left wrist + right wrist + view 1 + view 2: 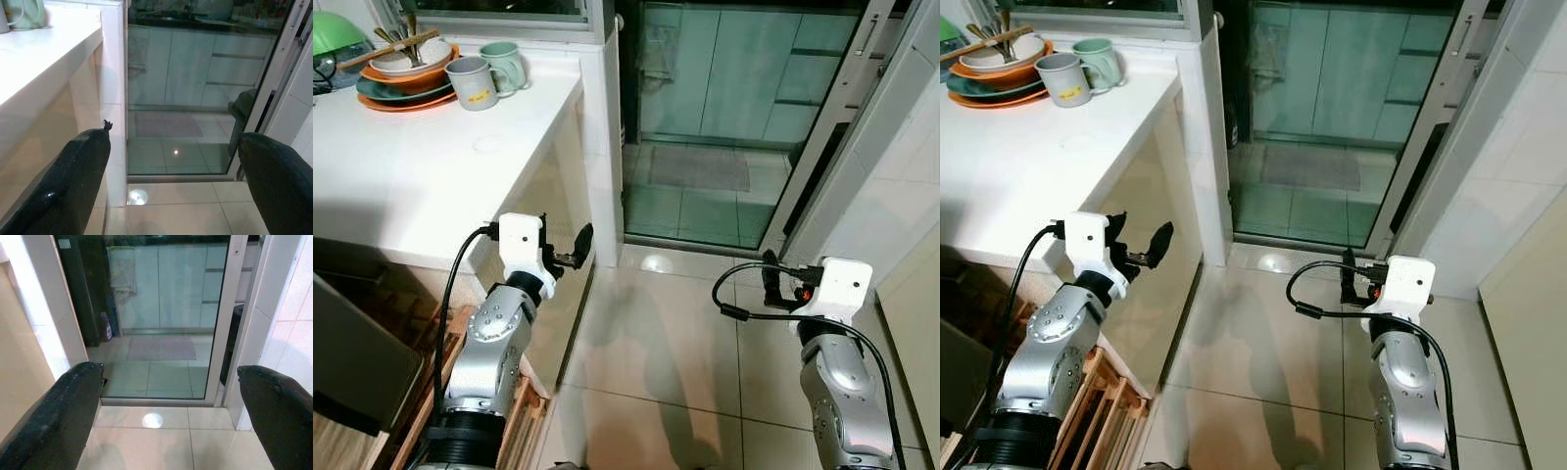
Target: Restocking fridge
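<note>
Both grippers, left gripper and right gripper, gape empty; it's walking toward the glass door, fridge yet to find

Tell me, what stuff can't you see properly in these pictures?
- Green bowl: cut off by the left eye view's edge.
- Bottom plates: hidden under the bowl of chopsticks stacked on top.
- Room behind the glass door: hazy through the tinted glass in every view.
- Dark bin: half hidden by the door frame, right wrist view.
- No fridge can be made out.
</note>
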Available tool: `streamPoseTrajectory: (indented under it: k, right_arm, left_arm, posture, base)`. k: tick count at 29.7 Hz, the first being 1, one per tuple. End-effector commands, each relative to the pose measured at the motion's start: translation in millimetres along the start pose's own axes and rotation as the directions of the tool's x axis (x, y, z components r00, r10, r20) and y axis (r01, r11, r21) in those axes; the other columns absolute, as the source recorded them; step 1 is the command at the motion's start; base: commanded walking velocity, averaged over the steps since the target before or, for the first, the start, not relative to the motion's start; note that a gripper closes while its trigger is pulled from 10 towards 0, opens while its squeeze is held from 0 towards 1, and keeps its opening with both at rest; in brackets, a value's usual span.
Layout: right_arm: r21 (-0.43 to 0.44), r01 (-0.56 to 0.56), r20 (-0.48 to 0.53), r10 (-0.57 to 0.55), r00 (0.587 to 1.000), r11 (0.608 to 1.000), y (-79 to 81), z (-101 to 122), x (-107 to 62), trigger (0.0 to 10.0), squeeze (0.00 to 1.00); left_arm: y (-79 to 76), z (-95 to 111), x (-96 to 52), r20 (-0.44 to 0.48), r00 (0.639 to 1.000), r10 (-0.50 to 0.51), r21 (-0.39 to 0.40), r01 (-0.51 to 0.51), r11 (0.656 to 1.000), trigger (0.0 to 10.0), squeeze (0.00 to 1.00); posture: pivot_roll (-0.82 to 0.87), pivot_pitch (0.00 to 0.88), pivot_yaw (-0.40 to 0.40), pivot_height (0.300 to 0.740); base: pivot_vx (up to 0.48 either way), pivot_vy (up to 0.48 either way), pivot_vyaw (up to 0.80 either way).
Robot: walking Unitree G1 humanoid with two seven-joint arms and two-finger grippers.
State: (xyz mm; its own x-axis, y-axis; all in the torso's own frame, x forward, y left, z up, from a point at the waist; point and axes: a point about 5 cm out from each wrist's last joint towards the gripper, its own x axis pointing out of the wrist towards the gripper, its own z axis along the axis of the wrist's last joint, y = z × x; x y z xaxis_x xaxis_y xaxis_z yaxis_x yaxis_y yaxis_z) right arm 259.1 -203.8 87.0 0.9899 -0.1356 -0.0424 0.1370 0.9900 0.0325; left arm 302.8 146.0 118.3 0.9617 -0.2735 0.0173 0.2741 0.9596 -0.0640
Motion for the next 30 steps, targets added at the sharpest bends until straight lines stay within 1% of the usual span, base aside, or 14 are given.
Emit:
streamPoseTrajectory:
  k: [1,21,24,25,26,30]
  right_arm:
    - [0.006,0.006,-0.022,-0.006,1.0,1.0,-0.6,-4.1,0.4,10.0,0.0]
    - [-0.014,0.004,-0.051,-0.005,0.999,1.0,-1.7,-11.9,-2.8,10.0,0.0]
    - [-0.021,0.004,-0.056,-0.005,0.998,1.0,-2.5,-13.3,-4.3,10.0,0.0]
    - [-0.027,0.003,-0.058,-0.004,0.998,1.0,-2.4,-13.9,-4.8,10.0,0.0]
    - [-0.027,0.003,-0.058,-0.004,0.998,1.0,-2.4,-13.9,-4.8,10.0,0.0]
    - [-0.033,0.0,-0.058,-0.002,0.998,0.999,-2.0,-14.0,-4.9,10.0,0.0]
  left_arm:
    - [1.9,-4.0,-0.4,-0.022,1.0,0.006,0.005,-0.006,1.0,10.0,0.0]
    - [4.5,-6.1,2.2,-0.034,0.999,0.009,0.01,-0.009,1.0,10.0,0.0]
    - [3.1,-6.2,2.5,-0.03,1.0,0.006,0.02,-0.005,1.0,10.0,0.0]
    - [2.4,-7.1,1.9,-0.033,0.999,0.004,0.002,-0.004,1.0,10.0,0.0]
    - [2.4,-7.1,1.9,-0.033,0.999,0.004,0.002,-0.004,1.0,10.0,0.0]
    - [2.7,-5.9,1.9,-0.024,1.0,-0.002,-0.006,0.002,1.0,10.0,0.0]
  posture:
    - [-0.1,0.0,0.071,0.74]
    - [-0.1,0.0,0.071,0.74]
    - [-0.1,0.0,0.072,0.74]
    - [-0.1,0.0,0.072,0.74]
    - [-0.1,0.0,0.072,0.74]
    - [-0.1,0.0,0.072,0.74]
  base:
    - [-0.428,0.0,0.0]
    - [-0.431,0.0,0.0]
    - [-0.091,0.0,0.0]
    - [0.0,0.0,0.0]
    - [0.0,0.0,0.0]
    - [0.0,0.427,0.0]
